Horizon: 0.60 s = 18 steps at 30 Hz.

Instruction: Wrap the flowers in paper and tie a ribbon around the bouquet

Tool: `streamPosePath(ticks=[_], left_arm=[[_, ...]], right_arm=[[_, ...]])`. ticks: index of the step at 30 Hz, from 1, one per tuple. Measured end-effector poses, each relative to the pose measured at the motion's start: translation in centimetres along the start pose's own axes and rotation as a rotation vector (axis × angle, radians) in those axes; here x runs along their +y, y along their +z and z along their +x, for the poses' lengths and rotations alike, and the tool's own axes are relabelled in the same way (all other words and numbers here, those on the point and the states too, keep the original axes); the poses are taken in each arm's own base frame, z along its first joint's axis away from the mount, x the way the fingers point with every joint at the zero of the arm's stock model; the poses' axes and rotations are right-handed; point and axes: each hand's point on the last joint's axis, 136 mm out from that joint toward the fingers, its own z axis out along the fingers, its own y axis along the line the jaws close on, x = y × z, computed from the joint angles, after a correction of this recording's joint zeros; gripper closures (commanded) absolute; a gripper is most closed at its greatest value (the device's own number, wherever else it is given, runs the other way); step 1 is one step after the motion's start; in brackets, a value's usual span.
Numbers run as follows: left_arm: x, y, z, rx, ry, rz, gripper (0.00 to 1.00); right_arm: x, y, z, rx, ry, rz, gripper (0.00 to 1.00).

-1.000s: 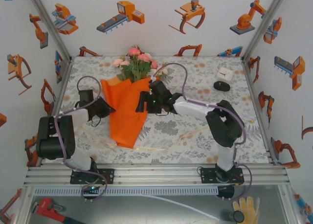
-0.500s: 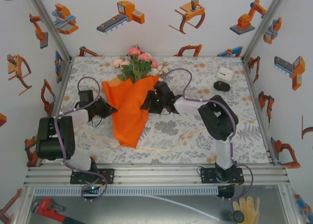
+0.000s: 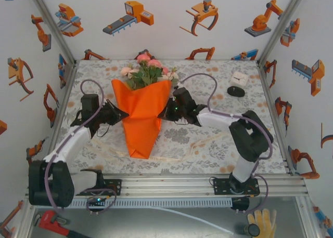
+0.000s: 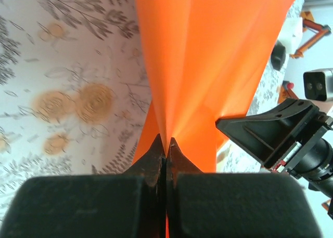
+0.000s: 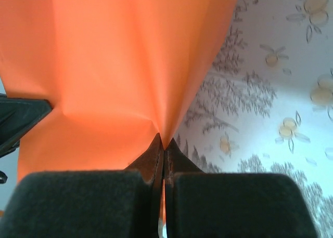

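The left gripper [image 4: 165, 144] is pinching the left edge of the orange paper [image 3: 143, 113], its jaws pressed fully together with only the thin sheet between them. The right gripper [image 5: 164, 142] is doing the same on the opposite edge, jaws closed tight on the paper. Between the two, the paper is standing out as a cone with its point aimed toward the arm bases. The flowers [image 3: 147, 71] are sticking out of the wide far end, pink and cream blooms over green leaves. The ribbon [image 3: 177, 157] is lying loose on the tablecloth [image 3: 208, 144], running in a long shallow curve under the tip of the cone, not wound round it.

Well to the right, near the far corner, a white cube [image 3: 240, 78] is sitting just beside a black disc [image 3: 235, 91], clear of both arms. Purple-grey cables [image 3: 200, 79] are looping above each wrist. The grey-and-orange floral cloth is covering the whole table, and white walls [image 3: 166, 35] with orange robot stickers are enclosing it. In front of the metal rail [image 3: 166, 185], a red wrench [image 3: 49, 220] and a yellow glove [image 3: 263, 220] are lying.
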Motion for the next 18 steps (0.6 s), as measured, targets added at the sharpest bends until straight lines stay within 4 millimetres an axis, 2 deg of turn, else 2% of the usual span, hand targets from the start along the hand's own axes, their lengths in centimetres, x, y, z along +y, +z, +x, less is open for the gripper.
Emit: streamPosePath(ticks=[4, 9, 11, 14, 16, 18], left_arm=[[0.5, -0.9, 2.9, 0.027, 0.004, -0.015, 1.00], [4.3, 0.0, 7.6, 0.117, -0.010, -0.114, 1.00], [6.1, 0.4, 9.3, 0.149, -0.020, -0.156, 1.00], [7.6, 0.9, 10.2, 0.165, -0.030, -0.195, 1.00], [7.8, 1.1, 10.1, 0.159, -0.028, -0.200, 1.00], [7.7, 1.2, 9.8, 0.143, -0.023, -0.197, 1.00]], right_arm=[[-0.7, -1.6, 1.7, 0.019, -0.006, 0.005, 0.97], [-3.5, -0.9, 4.7, 0.089, -0.006, 0.065, 0.82], [-4.9, -0.7, 5.6, 0.112, -0.003, 0.100, 0.71], [-5.8, -1.0, 5.9, 0.116, -0.011, 0.139, 0.57], [-6.0, -1.7, 5.5, 0.100, -0.023, 0.165, 0.55], [-5.6, -3.4, 4.5, 0.058, -0.036, 0.181, 0.55]])
